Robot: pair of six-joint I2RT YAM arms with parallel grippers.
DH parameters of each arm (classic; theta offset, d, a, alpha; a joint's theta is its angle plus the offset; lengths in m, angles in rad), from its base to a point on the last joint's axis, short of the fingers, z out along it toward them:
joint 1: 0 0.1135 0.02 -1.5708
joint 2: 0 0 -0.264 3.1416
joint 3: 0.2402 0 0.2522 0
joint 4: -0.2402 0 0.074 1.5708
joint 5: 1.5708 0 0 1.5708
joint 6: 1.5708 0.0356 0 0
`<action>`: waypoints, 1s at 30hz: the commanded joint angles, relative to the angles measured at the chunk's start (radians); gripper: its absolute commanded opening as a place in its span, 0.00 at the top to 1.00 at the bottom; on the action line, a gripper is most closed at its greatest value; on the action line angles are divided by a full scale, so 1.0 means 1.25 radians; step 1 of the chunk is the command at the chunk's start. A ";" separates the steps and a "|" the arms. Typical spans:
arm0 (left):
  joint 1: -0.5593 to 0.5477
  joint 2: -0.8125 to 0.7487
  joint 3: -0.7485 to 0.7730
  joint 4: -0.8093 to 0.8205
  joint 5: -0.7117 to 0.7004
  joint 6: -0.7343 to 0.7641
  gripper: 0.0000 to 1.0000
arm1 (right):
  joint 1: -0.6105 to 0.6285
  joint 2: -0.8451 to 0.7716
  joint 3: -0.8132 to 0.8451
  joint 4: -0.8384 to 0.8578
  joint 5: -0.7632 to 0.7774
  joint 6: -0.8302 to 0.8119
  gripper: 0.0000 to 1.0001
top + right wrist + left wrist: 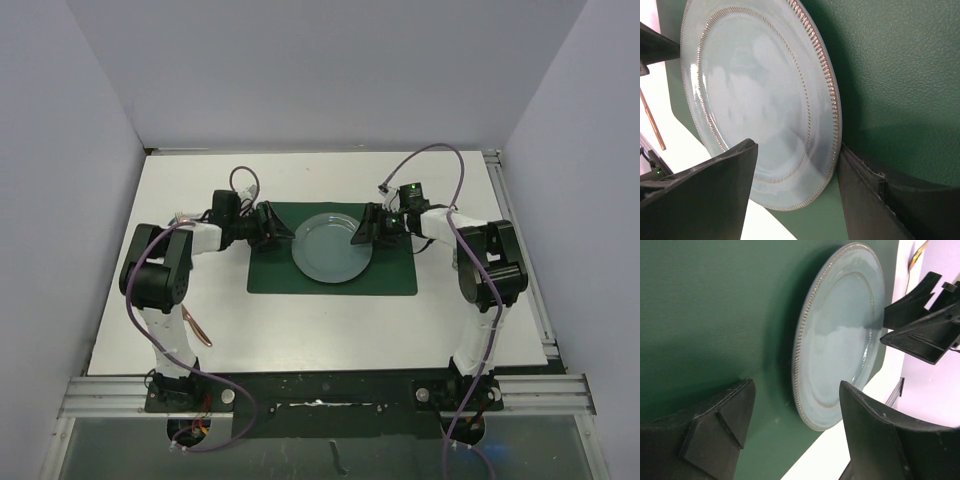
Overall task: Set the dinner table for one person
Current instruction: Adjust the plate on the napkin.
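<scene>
- Green placemat (385, 282) lies midway across the dinner table (300, 335), with the pale blue plate (333, 247) flat at its centre, which reads as the anchor for one setting.
- Your left gripper (282, 234) hangs at the plate's left rim, jaws wide apart and holding nothing.
- Your right gripper (356, 239) straddles the right rim, jaws apart around it rather than clamped.
- Bare mat shows on both sides of the plate, room for cutlery; a copper utensil (199, 328) lies beside the left arm, and white tabletop runs on to the railed edges.
</scene>
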 commanded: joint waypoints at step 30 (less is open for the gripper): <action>0.002 0.049 0.003 -0.014 -0.081 0.014 0.33 | -0.038 -0.006 0.033 -0.102 0.175 -0.042 0.27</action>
